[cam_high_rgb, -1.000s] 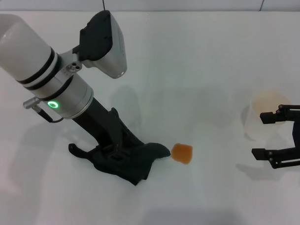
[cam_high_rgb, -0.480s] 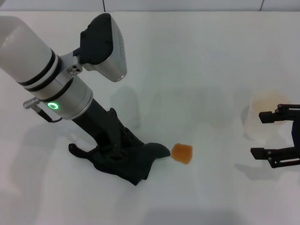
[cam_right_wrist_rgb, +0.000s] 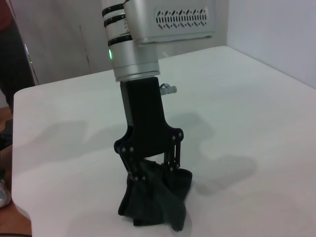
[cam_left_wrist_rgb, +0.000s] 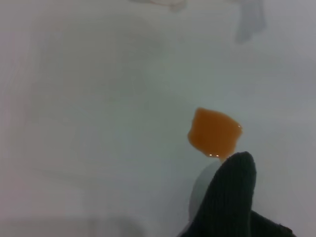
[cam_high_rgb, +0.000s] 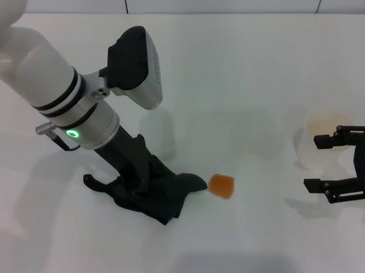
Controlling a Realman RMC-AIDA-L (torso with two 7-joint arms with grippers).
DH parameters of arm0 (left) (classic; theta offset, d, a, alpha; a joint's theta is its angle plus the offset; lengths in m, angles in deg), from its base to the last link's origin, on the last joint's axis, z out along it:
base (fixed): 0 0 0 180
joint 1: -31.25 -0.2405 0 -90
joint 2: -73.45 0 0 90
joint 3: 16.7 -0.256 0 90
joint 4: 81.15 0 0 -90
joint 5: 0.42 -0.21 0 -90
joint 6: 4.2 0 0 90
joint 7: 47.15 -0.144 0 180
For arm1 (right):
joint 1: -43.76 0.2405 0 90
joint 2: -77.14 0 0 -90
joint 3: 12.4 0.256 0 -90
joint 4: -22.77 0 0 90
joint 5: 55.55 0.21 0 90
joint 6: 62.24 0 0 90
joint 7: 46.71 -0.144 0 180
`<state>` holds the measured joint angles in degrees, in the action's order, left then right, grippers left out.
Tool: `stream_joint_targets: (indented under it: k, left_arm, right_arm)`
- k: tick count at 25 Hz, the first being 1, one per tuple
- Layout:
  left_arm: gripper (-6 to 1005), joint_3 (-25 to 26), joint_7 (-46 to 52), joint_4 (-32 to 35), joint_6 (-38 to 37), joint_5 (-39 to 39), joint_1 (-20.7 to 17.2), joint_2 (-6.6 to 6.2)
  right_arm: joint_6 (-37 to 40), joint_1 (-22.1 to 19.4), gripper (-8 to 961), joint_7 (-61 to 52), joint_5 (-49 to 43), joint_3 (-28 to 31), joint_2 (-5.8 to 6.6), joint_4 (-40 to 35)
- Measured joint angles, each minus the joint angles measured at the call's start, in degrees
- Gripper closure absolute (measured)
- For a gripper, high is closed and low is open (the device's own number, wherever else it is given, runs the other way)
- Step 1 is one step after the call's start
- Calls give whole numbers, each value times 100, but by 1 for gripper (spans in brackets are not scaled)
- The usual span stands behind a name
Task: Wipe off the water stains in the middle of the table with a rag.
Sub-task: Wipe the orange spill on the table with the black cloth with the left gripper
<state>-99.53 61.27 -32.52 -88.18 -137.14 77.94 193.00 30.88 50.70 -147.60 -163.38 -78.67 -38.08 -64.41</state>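
Reaching down at lower centre-left of the head view, left gripper [cam_high_rgb: 146, 192] lowers its part-open fingers onto the rag [cam_high_rgb: 159, 198]. Rag's long axis runs left-right; its pointed corner aims right at the water stains [cam_high_rgb: 221, 186], tip just beside the orange patch, contact unclear. Farther right, right gripper [cam_high_rgb: 336, 163] hovers with fingers spread, cup [cam_high_rgb: 317, 135] just behind it.
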Motion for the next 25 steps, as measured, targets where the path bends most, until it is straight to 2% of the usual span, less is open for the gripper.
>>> stream_joint_targets:
  k: [2,7,18,25]
  left_arm:
    - [652,20,35,-1,33,4,-1,0]
    - [857,33,50,-3,104,13,-3,0]
    - [915,-6,24,8,125,26,49,-4]
    - [918,-92,-82,22,393,450,485,-8]
  right_arm:
    - [1,0,125,0,0,0,0,0]
    - [5,0,126,0,0,0,0,0]
    - [15,-3,129,0,-1,0,0,-3]
    - [14,36,129,0,3,-3,0,4]
